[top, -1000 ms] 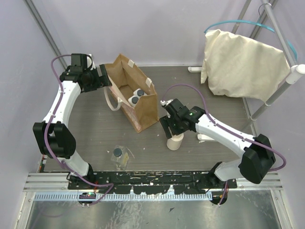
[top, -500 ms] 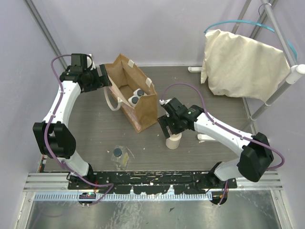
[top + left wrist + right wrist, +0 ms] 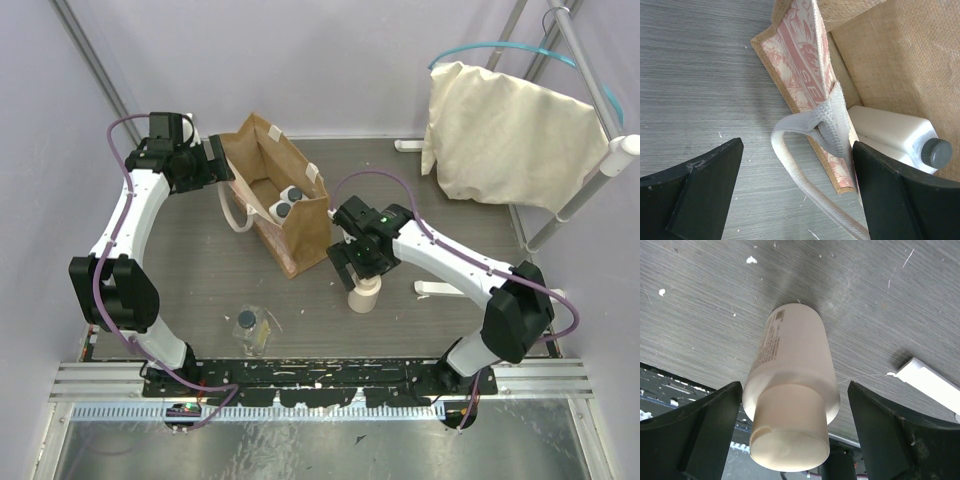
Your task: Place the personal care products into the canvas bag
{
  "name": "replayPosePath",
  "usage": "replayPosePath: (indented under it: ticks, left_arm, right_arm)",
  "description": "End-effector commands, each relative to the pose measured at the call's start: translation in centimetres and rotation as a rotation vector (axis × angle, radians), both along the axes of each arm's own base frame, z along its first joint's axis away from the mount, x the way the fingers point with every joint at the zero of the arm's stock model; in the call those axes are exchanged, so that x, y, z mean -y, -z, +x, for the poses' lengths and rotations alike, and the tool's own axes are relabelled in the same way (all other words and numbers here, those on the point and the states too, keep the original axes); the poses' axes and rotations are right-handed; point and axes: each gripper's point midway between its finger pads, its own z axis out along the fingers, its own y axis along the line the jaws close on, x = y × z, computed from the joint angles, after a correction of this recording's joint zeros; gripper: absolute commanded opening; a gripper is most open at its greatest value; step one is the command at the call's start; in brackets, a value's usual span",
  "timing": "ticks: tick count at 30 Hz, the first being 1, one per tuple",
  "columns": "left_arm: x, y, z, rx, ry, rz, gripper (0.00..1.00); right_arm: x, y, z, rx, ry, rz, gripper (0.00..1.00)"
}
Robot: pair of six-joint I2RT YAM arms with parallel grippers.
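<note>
1. What's changed: since a second ago my right arm has swung its elbow in toward the bag. My right fingers (image 3: 795,437) have slid slightly left, over the cream round plastic bottle (image 3: 790,370). My left arm hasn't budged.
2. Pose: my right fingers point down, spread wide on either side of the bottle's narrower cap. There are gaps on both sides, so they're released and holding nothing. My left fingers (image 3: 795,200) are spread too, at the far-left rim of the tan-brown upright canvas bag (image 3: 308,228), with its pale loop handle (image 3: 805,125) between them, ungripped.
3. Count: two white rectangular bottles with black round caps (image 3: 287,202) lie inside the bag. One cream bottle stands on the grey wood-grain tabletop (image 3: 190,260), just right of the bag. One small black-capped item in clear wrap (image 3: 250,322) lies near the front edge.
</note>
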Motion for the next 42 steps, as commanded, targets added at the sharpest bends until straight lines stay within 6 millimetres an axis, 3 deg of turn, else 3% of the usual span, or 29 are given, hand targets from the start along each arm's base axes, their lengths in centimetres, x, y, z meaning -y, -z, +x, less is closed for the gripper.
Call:
replayPosePath:
  ticks: [1, 9, 16, 19, 23, 26, 29, 31, 37, 42]
  left_arm:
    - [-0.2, -0.2, 0.0, 0.007, 0.009, 0.006, 0.98]
    - [-0.2, -0.2, 0.0, 0.005, 0.012, 0.008, 0.98]
    - [-0.1, -0.1, 0.0, 0.004, 0.012, 0.007, 0.98]
    - [-0.1, 0.0, 0.0, 0.002, 0.011, 0.004, 0.98]
    - [-0.1, -0.2, 0.0, 0.005, 0.013, 0.003, 0.98]
    - [-0.1, -0.1, 0.0, 0.004, 0.014, 0.002, 0.98]
    - [0.3, -0.2, 0.2, 0.004, 0.020, -0.013, 0.98]
    - [0.3, -0.3, 0.4, 0.006, 0.016, -0.016, 0.98]
    - [0.3, -0.4, 0.3, 0.013, 0.015, -0.018, 0.98]
    - [0.3, -0.4, 0.3, 0.019, 0.011, -0.020, 0.98]
  right_arm:
    - [0.3, -0.2, -0.8, -0.035, -0.030, -0.013, 0.92]
    - [0.1, 1.8, -1.1, -0.071, -0.045, -0.025, 0.91]
    - [0.2, 2.8, -1.5, -0.090, -0.059, -0.042, 0.84]
    - [0.1, 2.9, -1.5, -0.089, -0.060, -0.038, 0.72]
    - [0.3, 2.8, -1.8, -0.093, -0.060, -0.037, 0.42]
    - [0.3, 1.6, -1.6, -0.065, -0.053, -0.013, 0.36]
    - [-0.4, -0.6, -1.1, -0.031, -0.041, 0.043, 0.19]
    - [-1.1, -3.1, 0.0, 0.025, -0.025, 0.095, 0.10]
    - [-2.7, -13.7, 3.9, 0.278, -0.018, 0.330, 0.01]
    - [-4.1, -21.8, 5.0, 0.435, -0.088, 0.526, 0.01]
